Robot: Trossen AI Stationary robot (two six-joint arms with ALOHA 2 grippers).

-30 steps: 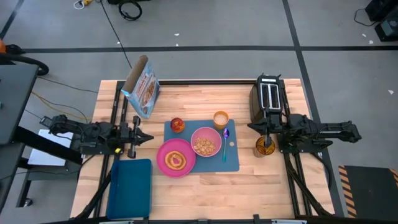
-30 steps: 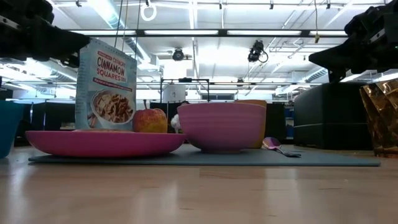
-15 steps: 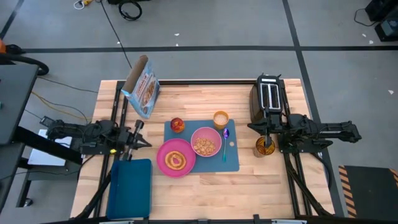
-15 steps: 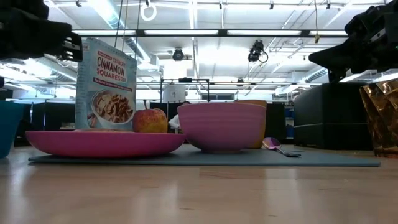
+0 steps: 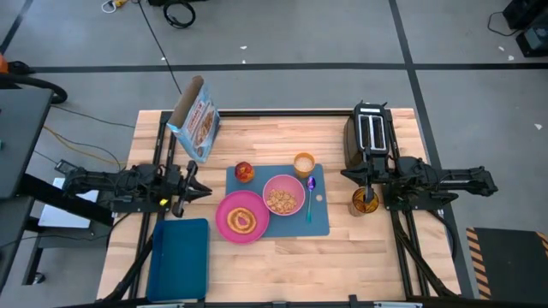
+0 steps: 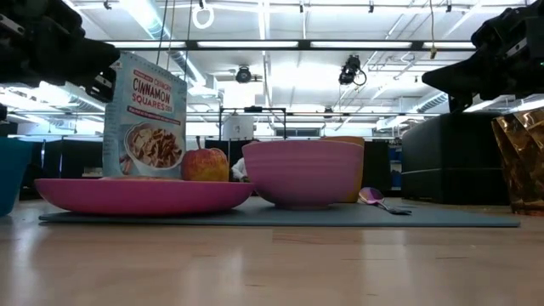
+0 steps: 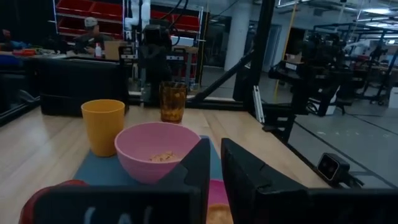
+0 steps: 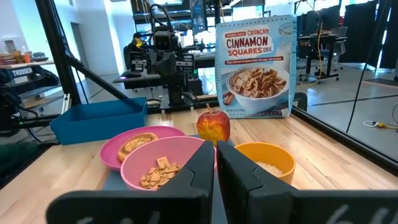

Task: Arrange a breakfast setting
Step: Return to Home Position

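A blue placemat (image 5: pixel 318 222) lies mid-table. On it rest a pink plate (image 5: pixel 229 229) with a ring-shaped bread (image 5: pixel 242 220), a pink bowl (image 5: pixel 283 196) holding cereal, a blue-purple spoon (image 5: pixel 310 198), an orange cup (image 5: pixel 304 163) and a red apple (image 5: pixel 245 172). The blue cereal box (image 5: pixel 195 127) stands upright at the far left. My left gripper (image 5: pixel 204 190) hovers left of the placemat, shut and empty. My right gripper (image 5: pixel 347 175) hovers right of the placemat, in front of the toaster, shut and empty.
A black toaster (image 5: pixel 370 135) stands at the far right. An amber glass (image 5: pixel 364 202) stands beside the placemat's right edge, under the right arm. A dark-blue tray (image 5: pixel 179 257) lies at the near left. Bare wood shows along the near edge.
My left gripper has rolled about its wrist. Nothing on the table has moved.
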